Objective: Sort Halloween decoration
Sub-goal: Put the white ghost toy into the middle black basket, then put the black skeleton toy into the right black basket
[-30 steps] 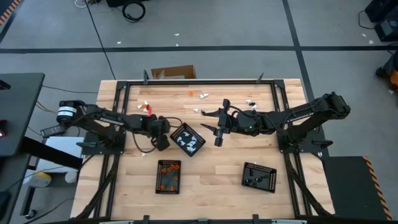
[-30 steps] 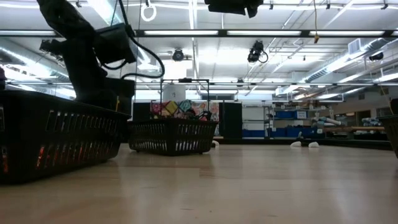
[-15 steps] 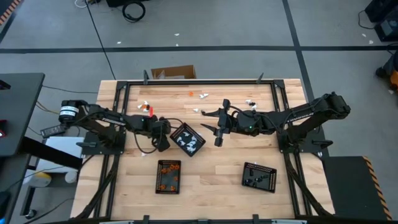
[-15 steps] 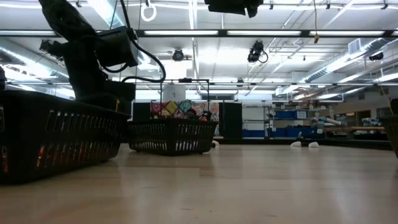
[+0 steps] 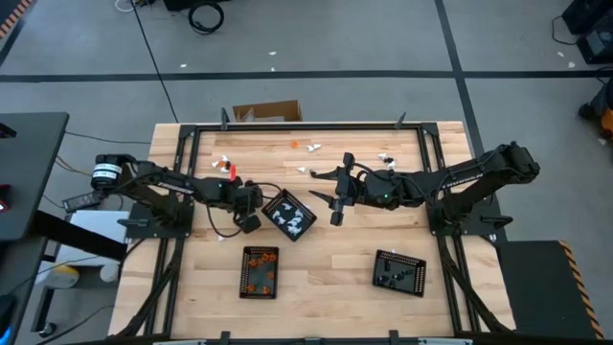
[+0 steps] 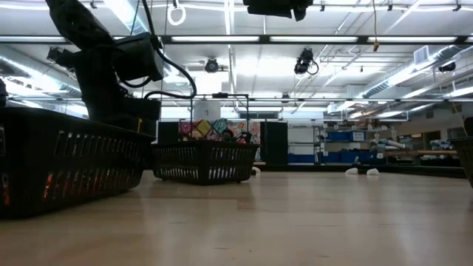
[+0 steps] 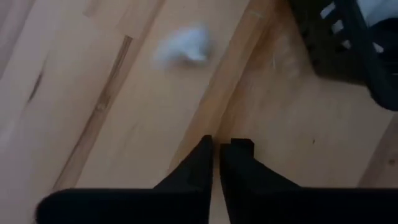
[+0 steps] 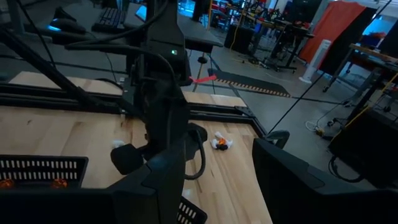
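Note:
My left gripper points down at the wooden table, just left of the tray of white pieces. It is shut with nothing showing between its fingers. A white decoration piece lies on the boards a little beyond the fingertips, apart from them. My right gripper hangs open above the table's middle, right of that tray, with nothing in it. More loose white and orange pieces lie along the far edge.
A tray with orange pieces and a tray with black pieces stand near the front edge. Loose pieces lie at the far left and far right. Bare boards lie between the two front trays.

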You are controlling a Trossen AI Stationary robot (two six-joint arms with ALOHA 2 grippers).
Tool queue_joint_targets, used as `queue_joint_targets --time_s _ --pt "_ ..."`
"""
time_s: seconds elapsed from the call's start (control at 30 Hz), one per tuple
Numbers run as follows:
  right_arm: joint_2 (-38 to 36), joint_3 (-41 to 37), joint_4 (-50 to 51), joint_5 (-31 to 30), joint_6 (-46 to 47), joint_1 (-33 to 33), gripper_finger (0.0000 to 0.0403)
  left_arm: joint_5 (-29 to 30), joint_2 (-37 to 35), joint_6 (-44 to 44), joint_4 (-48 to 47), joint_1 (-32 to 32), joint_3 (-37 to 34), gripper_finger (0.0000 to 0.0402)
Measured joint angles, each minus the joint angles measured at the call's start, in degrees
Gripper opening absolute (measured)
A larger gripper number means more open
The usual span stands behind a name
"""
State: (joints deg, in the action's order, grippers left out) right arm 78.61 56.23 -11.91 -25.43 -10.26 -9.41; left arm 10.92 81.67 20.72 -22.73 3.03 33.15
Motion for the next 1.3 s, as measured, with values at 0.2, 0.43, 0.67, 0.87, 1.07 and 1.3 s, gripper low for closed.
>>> queue_joint_targets --time_s 0.2,0.43,0.67,0.87,1.07,1.3 --pt "0.0 0.0 0.0 0.0 0.0 0.0 0.0191 -0.3 -0.1 -0.7 -0.2 0.0 0.1 0.0003" --pt "0.0 0.0 0.1 -0.1 0.1 0.0 0.0191 5.8 -2.3 -4.1 -10.4 0.0 6.2 0.0028" --pt "0.0 -2.1 2.6 -1.2 3.4 2.5 0.0191 8.1 -10.2 -6.1 -7.5 0.0 6.3 0.0049" --pt "1.6 -6.5 2.0 0.3 13.4 11.1 0.0191 8.8 -23.2 -8.1 5.3 -2.1 -1.6 0.0050" --pt "13.7 -5.2 1.6 8.7 21.4 21.0 0.0191 8.9 -32.2 -10.0 15.2 -3.6 -7.8 0.0050" --pt "28.1 3.4 8.0 17.6 24.0 26.9 0.0193 9.0 -36.9 -11.1 17.9 -6.1 -11.1 0.0050"
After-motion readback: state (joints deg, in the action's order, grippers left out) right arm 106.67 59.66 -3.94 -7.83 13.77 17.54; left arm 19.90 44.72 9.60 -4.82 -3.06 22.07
